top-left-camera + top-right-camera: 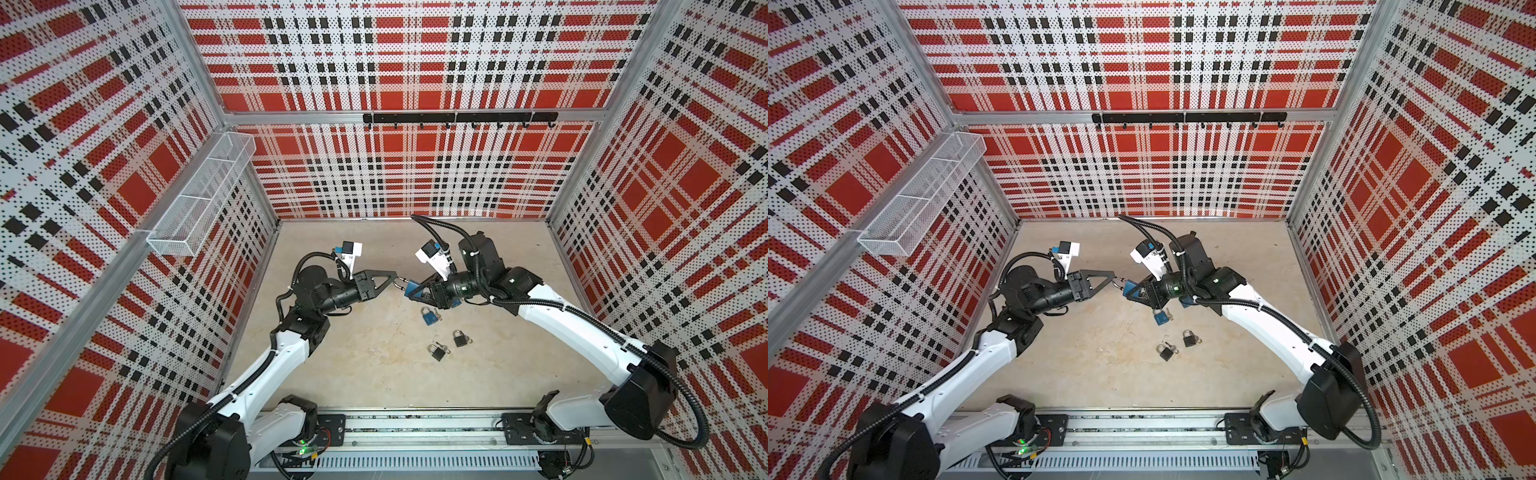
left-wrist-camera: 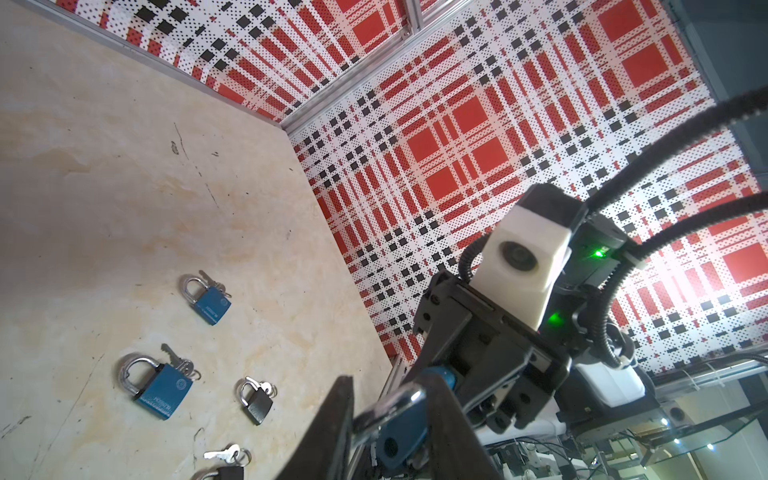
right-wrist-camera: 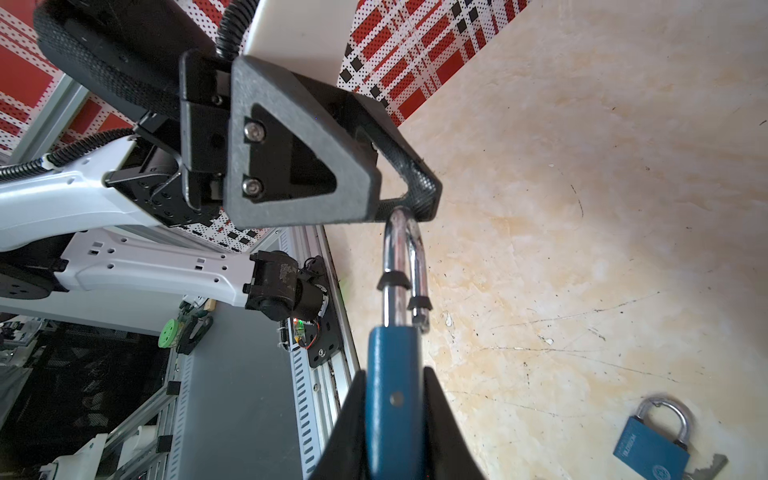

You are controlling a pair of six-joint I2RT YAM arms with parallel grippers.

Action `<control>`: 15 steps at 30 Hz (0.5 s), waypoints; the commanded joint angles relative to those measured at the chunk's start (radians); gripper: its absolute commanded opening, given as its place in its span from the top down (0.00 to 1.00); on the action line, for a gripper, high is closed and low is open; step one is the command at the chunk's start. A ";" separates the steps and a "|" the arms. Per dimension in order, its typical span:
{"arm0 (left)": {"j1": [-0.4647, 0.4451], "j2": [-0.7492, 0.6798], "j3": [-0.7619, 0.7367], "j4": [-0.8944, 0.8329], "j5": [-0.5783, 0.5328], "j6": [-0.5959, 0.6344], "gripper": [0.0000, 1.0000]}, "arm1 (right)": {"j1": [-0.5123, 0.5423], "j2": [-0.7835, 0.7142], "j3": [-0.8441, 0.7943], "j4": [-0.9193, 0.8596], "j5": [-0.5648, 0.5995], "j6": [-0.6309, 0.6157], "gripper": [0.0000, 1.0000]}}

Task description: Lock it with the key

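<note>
My right gripper (image 1: 411,291) (image 3: 392,374) is shut on the body of a blue padlock (image 1: 413,286) (image 1: 1129,287) (image 3: 390,415), held above the floor with its chrome shackle (image 3: 403,249) pointing at the left arm. One shackle leg sits out of the body. My left gripper (image 1: 400,282) (image 1: 1117,283) (image 2: 390,399) (image 3: 409,208) is part open at the shackle's bow, which in the left wrist view spans the gap between its fingers. No key shows at the held padlock. Keys (image 2: 178,361) lie with the padlocks on the floor.
Several other padlocks lie on the beige floor below the grippers: two blue ones (image 1: 428,318) (image 3: 652,446) and two black ones (image 1: 460,339) (image 1: 437,352). A wire basket (image 1: 203,187) hangs on the left wall, and a black hook rail (image 1: 457,117) on the back wall.
</note>
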 commanded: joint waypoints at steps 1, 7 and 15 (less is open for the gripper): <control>0.003 0.000 -0.010 0.088 0.037 -0.040 0.67 | -0.001 -0.005 0.037 0.088 -0.038 0.011 1.00; -0.003 0.012 -0.013 0.106 0.041 -0.048 0.70 | -0.008 -0.004 0.035 0.115 -0.062 0.035 1.00; -0.007 0.017 -0.017 0.122 0.052 -0.059 0.75 | -0.018 -0.001 0.032 0.134 -0.073 0.051 1.00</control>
